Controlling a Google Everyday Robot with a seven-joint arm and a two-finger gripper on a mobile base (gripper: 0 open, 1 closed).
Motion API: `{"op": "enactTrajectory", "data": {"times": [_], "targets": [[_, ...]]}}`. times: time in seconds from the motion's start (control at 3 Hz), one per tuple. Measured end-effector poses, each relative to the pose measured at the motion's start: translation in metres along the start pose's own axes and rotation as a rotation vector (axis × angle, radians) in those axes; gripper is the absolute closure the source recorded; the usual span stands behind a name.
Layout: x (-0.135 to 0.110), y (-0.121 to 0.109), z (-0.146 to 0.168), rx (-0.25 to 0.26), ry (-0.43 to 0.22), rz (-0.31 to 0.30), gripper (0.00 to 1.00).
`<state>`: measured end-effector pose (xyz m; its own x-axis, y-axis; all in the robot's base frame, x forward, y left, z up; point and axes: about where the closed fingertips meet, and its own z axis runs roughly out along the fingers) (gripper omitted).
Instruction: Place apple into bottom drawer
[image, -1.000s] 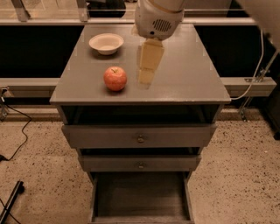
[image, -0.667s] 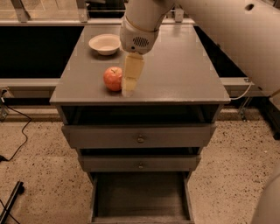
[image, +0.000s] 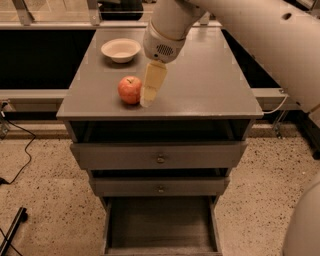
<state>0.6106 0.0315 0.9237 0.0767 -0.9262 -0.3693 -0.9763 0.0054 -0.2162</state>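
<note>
Holds the empty hand low over the table (image: 210, 90), just beside the apple (image: 129, 89), maybe touching it (wide or narrow: cannot tell). Shows the bottom drawer (image: 160, 225) open below.

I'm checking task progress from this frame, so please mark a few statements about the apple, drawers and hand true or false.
1. The apple lies in the bottom drawer. False: it sits on the cabinet top.
2. The hand is right beside the apple, low over the cabinet top. True.
3. The bottom drawer is pulled open. True.
4. The apple is inside the white bowl. False: the bowl stands apart, behind it.
</note>
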Motion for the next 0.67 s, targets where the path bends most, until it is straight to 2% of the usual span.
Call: {"op": "enactTrajectory", "data": {"times": [0.33,0.67], "targets": [[0.004,-0.029,0.015,0.054,-0.066,0.059,0.0],[0.002,-0.047,0.033,0.052,-0.158,0.086,0.0]]}}
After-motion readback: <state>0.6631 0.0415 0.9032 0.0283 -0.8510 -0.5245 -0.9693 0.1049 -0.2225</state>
